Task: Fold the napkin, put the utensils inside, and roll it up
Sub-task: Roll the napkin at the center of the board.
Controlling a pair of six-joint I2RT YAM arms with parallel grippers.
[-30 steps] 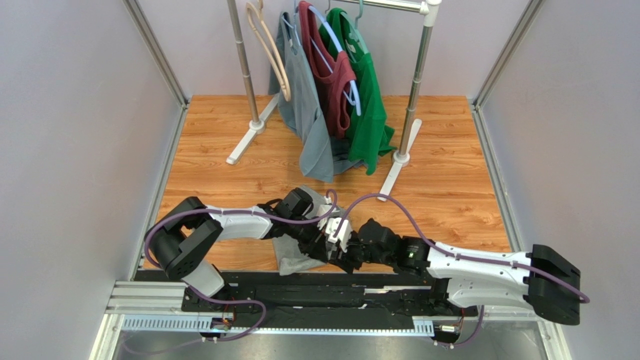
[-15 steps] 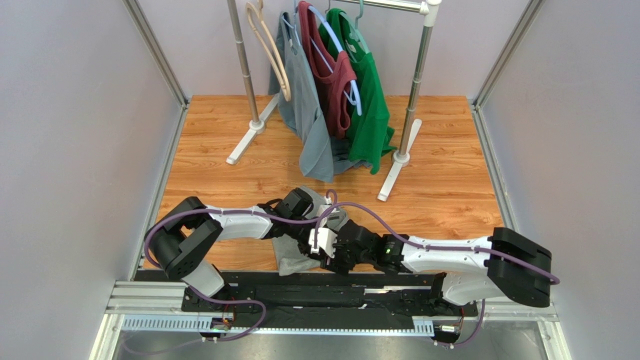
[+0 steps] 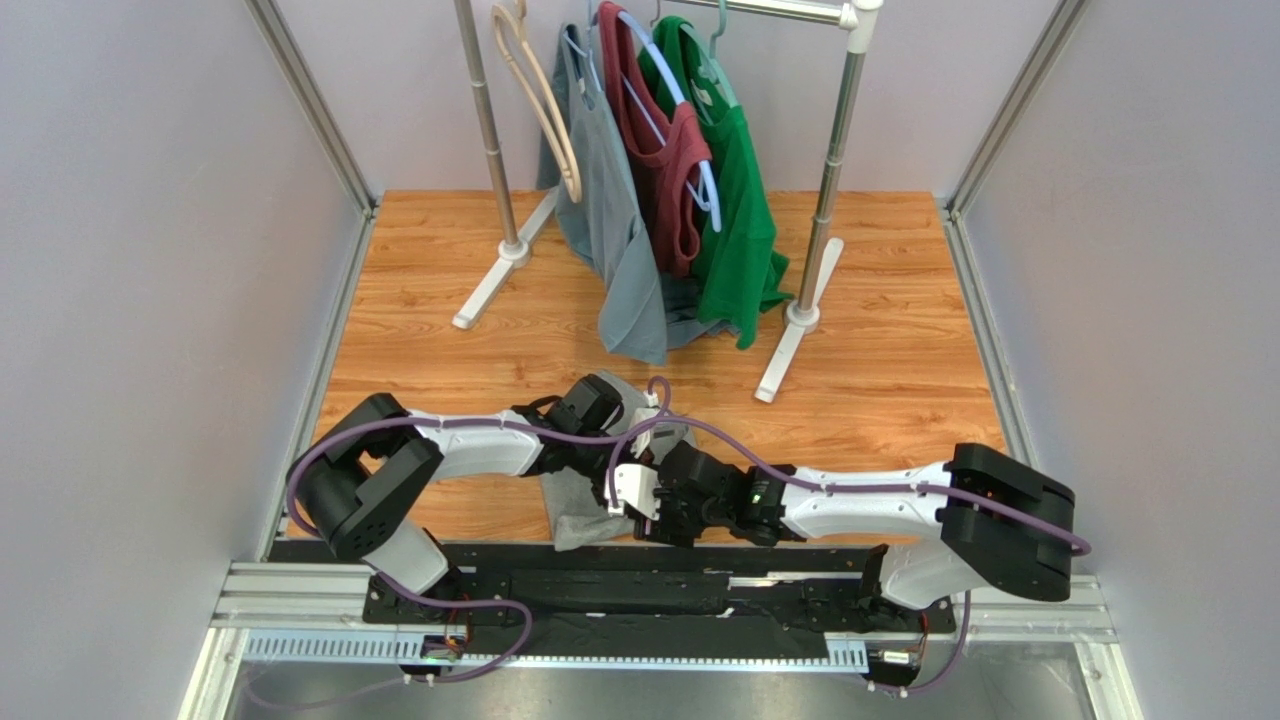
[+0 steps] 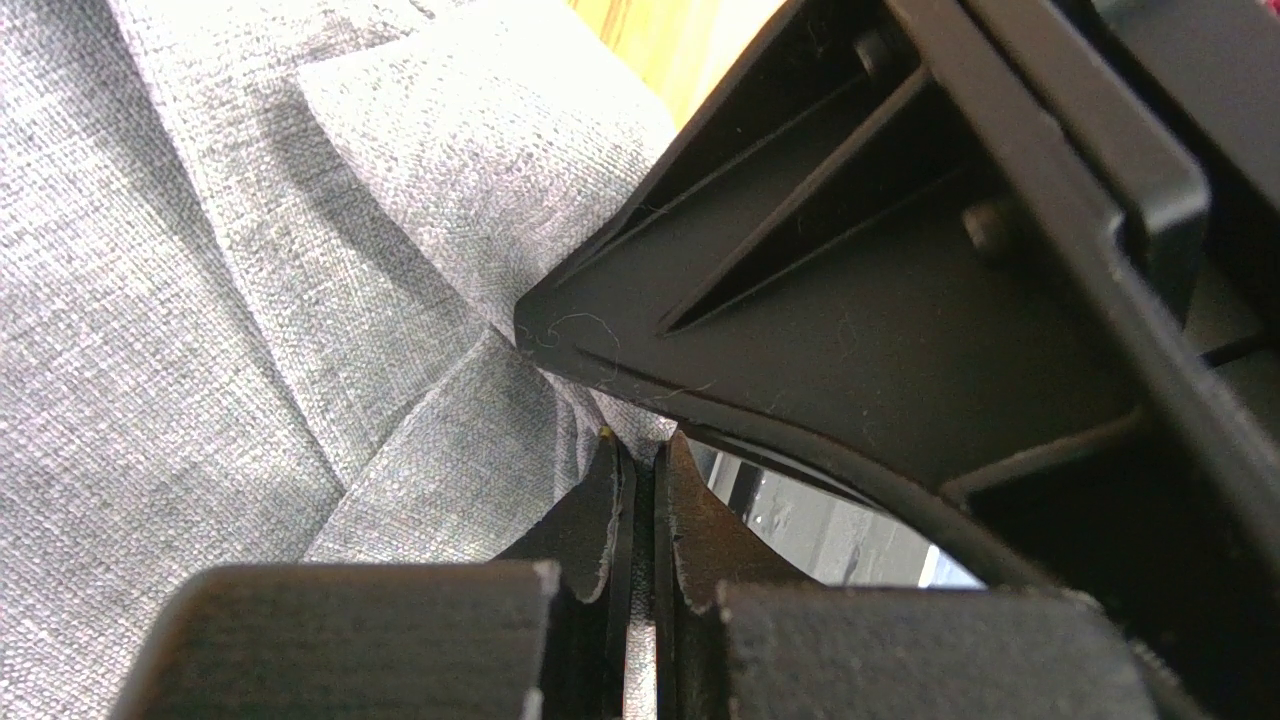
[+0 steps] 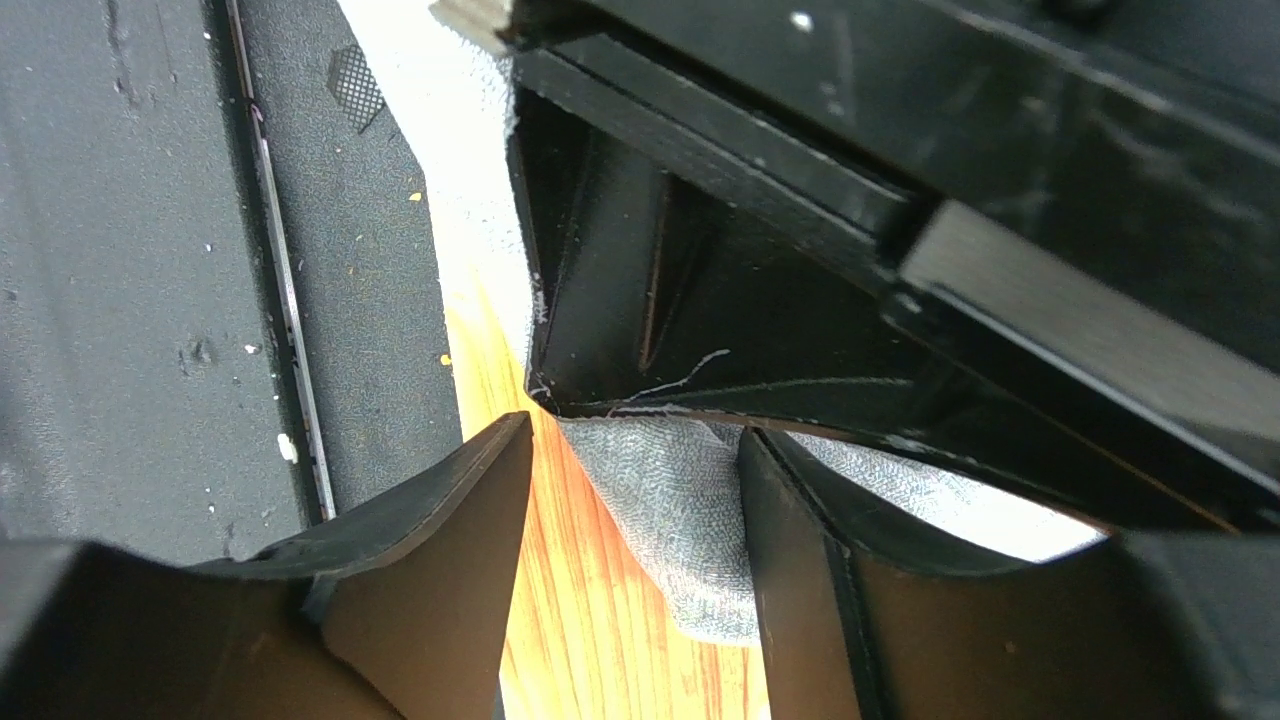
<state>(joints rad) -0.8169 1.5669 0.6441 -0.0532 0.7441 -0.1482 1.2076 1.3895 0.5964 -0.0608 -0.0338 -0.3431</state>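
Right wrist view: the right gripper (image 5: 631,450) has its jaws released, standing either side of a hanging fold of the napkin (image 5: 676,525). The left gripper (image 4: 639,450) holds that fold clenched at its tips. Closing now could nip the left gripper itself, or catch only a thin edge so the cloth slips free. The napkin lies crumpled on the surface (image 3: 902,375), on the near side of the clothes rack (image 3: 819,225).
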